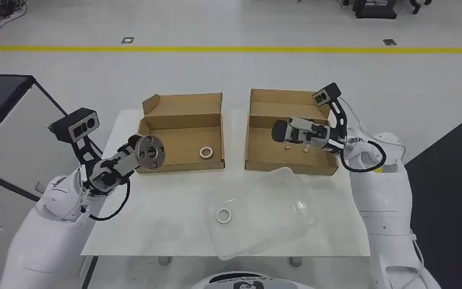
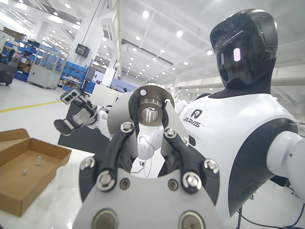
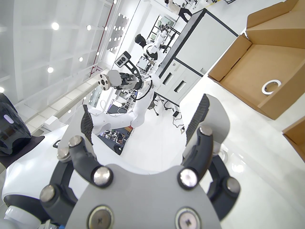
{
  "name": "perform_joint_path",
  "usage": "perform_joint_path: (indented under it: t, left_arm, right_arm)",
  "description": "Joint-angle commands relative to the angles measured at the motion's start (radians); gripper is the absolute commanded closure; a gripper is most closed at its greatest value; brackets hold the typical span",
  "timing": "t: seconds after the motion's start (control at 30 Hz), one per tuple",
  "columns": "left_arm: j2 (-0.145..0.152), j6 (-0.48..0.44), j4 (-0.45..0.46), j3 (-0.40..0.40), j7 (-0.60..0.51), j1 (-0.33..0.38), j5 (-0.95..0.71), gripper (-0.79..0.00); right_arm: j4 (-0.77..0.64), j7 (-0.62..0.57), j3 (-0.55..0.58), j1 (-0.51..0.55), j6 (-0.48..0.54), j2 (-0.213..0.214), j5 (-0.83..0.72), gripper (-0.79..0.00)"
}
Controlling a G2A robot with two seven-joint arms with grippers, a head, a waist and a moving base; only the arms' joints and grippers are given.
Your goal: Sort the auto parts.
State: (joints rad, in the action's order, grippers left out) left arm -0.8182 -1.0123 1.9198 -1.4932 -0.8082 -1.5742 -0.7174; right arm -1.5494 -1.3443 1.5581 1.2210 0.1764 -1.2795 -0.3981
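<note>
At the left, the left gripper (image 2: 148, 113) has its jaws pinching the hub of a metal flange (image 1: 151, 149). The part is held off the counter (image 1: 159, 235), and from above it sits over the left edge of the left cardboard box (image 1: 180, 141). The left wrist view looks straight into the hub's hollow bore, while the top view shows the drilled disc face.

The left box holds one white ring (image 1: 206, 152), lying flat near its right wall. The right wrist view shows this ring against the box floor.

Nearer, in the middle of the counter, a clear plastic tray (image 1: 278, 209) holds a second white ring (image 1: 224, 215) at its left end.

The right cardboard box (image 1: 260, 148) holds two small bolts (image 2: 38, 160), plain in the left wrist view but mere specks from above. The right gripper (image 3: 145, 106) hangs over this box, its jaws spread and empty.
</note>
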Motion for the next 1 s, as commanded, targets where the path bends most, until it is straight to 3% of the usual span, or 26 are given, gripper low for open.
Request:
perform_joint_path:
  t: [0.0,0.4,0.97]
  left_arm:
    - [0.006,0.0,-0.012,0.0,0.0,-0.002,0.004,0.0]
    - [0.026,0.0,-0.032,-0.004,0.0,-0.013,-0.097,0.0]
    - [0.008,0.001,0.053,-0.001,-0.001,-0.033,-0.319,0.0]
  right_arm:
    - [0.0,0.0,0.0,0.0,0.0,0.0,0.0,-0.785]
    - [0.0,0.0,0.0,0.0,0.0,0.0,0.0,-0.785]
    - [0.0,0.0,0.0,0.0,0.0,0.0,0.0,-0.785]
